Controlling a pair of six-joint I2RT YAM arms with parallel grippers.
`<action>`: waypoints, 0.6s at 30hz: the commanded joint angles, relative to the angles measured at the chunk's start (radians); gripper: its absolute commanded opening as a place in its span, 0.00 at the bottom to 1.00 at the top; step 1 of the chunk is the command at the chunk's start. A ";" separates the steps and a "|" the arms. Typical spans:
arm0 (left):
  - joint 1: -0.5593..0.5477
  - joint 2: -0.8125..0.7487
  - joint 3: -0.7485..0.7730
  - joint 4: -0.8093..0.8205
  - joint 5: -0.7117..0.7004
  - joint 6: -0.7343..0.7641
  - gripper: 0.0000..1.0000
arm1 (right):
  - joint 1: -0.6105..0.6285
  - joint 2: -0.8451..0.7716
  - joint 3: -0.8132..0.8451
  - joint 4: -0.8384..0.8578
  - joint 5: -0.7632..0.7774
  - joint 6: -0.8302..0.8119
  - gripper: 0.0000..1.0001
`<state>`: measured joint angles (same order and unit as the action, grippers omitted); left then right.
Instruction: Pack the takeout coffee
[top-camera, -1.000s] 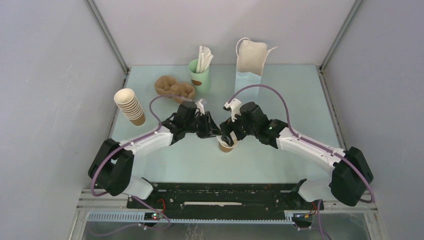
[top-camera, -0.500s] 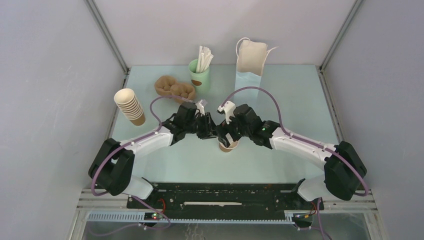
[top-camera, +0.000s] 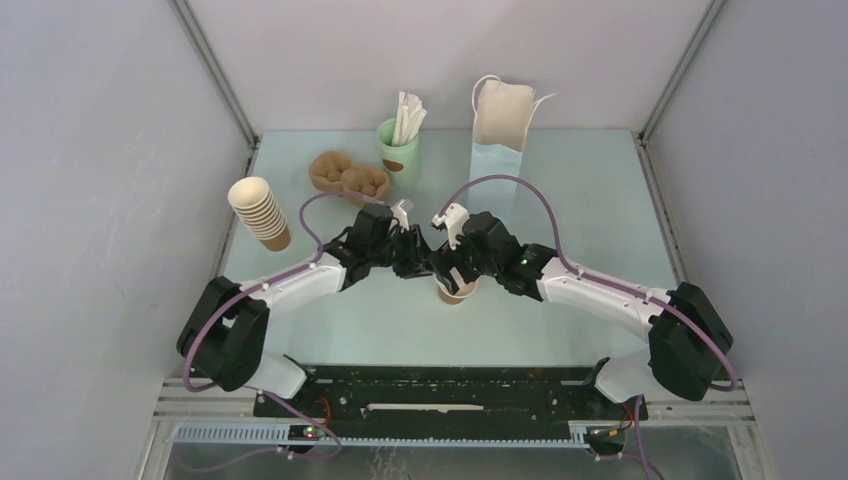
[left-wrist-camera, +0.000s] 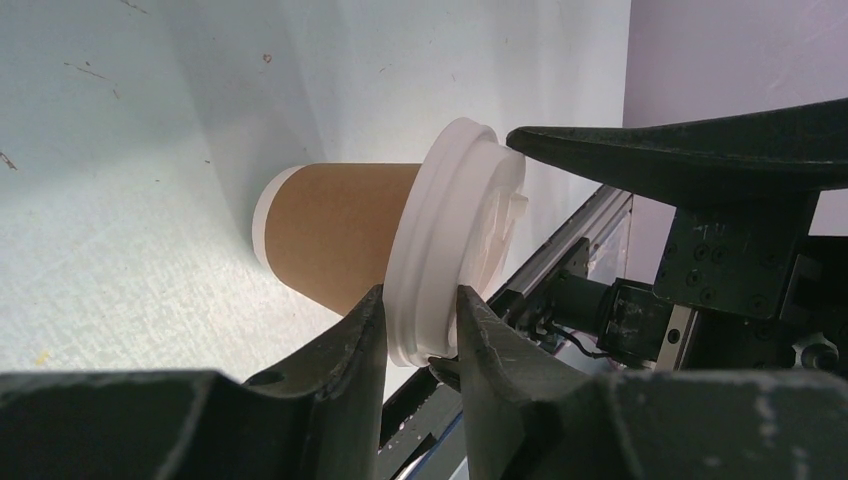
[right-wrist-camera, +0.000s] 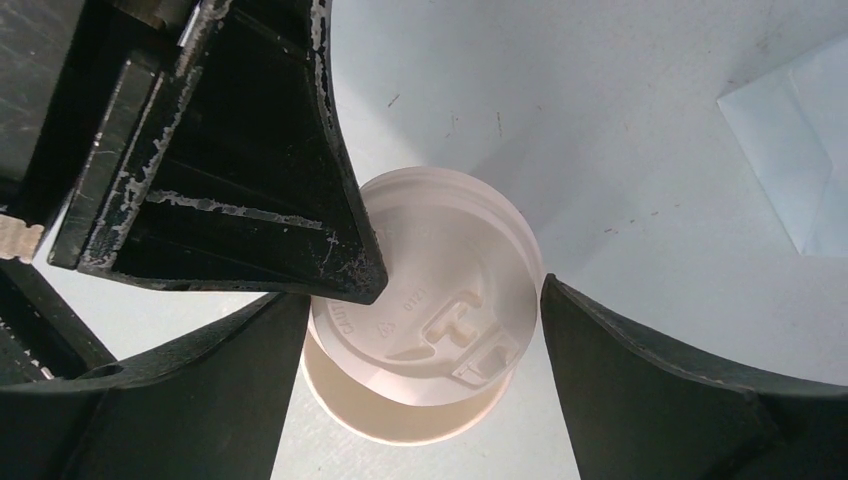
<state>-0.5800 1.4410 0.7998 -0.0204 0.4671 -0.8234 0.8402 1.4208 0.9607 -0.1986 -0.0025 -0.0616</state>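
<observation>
Pale green table (top-camera: 590, 190), walled in grey on three sides. Left arm (top-camera: 290, 283) and right arm (top-camera: 605, 292) reaching inward from the near corners, wrists nearly meeting over the middle of the table. Tall paper bag (top-camera: 500, 118) upright near the far edge, right of centre, handles up. Stack of nested brown cups (top-camera: 260, 212) by the left wall. Lumpy brown pile (top-camera: 350, 177) between that stack and a mint-green cup (top-camera: 398, 152) holding white sticks (top-camera: 407, 113), just left of the bag. Takeout coffee (top-camera: 456, 293) standing upright on the table near its middle, directly under both wrists, in front of the bag, well apart from it and outside it. White lid (left-wrist-camera: 455, 235) on top of the brown cup, seated askew: in the right wrist view, part of the cup's pale rim showing past the lid's lower edge. Left gripper (left-wrist-camera: 420, 310) pinched onto the lid's rim, one of its fingers (left-wrist-camera: 345, 350) on the underside and the other on the top face, both touching. Right gripper (right-wrist-camera: 425, 300) spread wide around the lid, gripping nothing, its fingers (right-wrist-camera: 660, 390) flanking the lid, both just beside the rim, contact not discernible. One left finger crossing over the lid's upper-left edge in the right wrist view.
</observation>
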 joint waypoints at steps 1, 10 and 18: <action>0.002 -0.011 -0.013 0.016 0.019 -0.008 0.35 | 0.025 0.006 0.036 0.016 0.075 -0.022 0.93; 0.002 -0.020 -0.013 0.017 0.019 -0.008 0.39 | 0.028 0.004 0.036 0.015 0.069 -0.011 0.85; 0.007 -0.034 -0.014 0.015 0.011 -0.005 0.50 | 0.031 -0.003 0.036 0.017 0.073 0.004 0.82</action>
<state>-0.5758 1.4410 0.7998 -0.0212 0.4644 -0.8234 0.8608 1.4212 0.9607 -0.2058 0.0479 -0.0650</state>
